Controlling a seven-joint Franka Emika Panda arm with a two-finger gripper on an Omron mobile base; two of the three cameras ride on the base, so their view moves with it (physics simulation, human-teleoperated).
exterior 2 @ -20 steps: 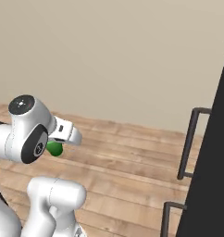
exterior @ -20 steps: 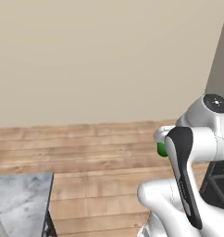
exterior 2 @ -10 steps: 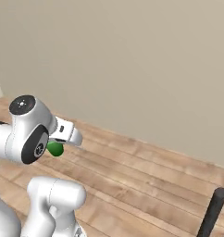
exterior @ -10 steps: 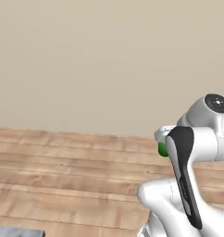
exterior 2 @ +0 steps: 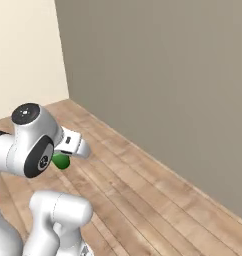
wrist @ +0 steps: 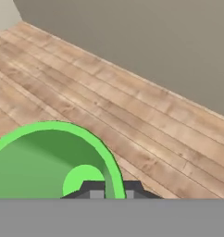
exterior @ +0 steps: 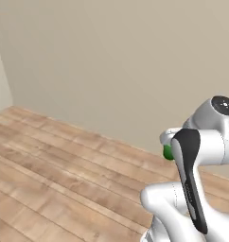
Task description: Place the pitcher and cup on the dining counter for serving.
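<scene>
The gripper [wrist: 107, 187] is sitting at the bottom centre of the hand view, its two dark finger tips clamped on the rim of the cup [wrist: 49, 162], one tip inside the wall and one outside, so the jaws are clenched on the green plastic. The cup is filling the lower left of that view, its open mouth facing the camera and its lighter green bottom showing inside. In the left base view the cup [exterior: 168, 152] is peeking out as a small green patch at the right of the frame, tucked against the white arm [exterior: 201, 142] just below the wrist. In the right base view the cup [exterior 2: 60, 161] is showing at the left of the frame, under the white hand and beside the dark joint. Behind it, the wooden plank floor [exterior 2: 158, 200] is running across the lower part of each view and is meeting the plain beige wall [exterior: 111, 61] above.
</scene>
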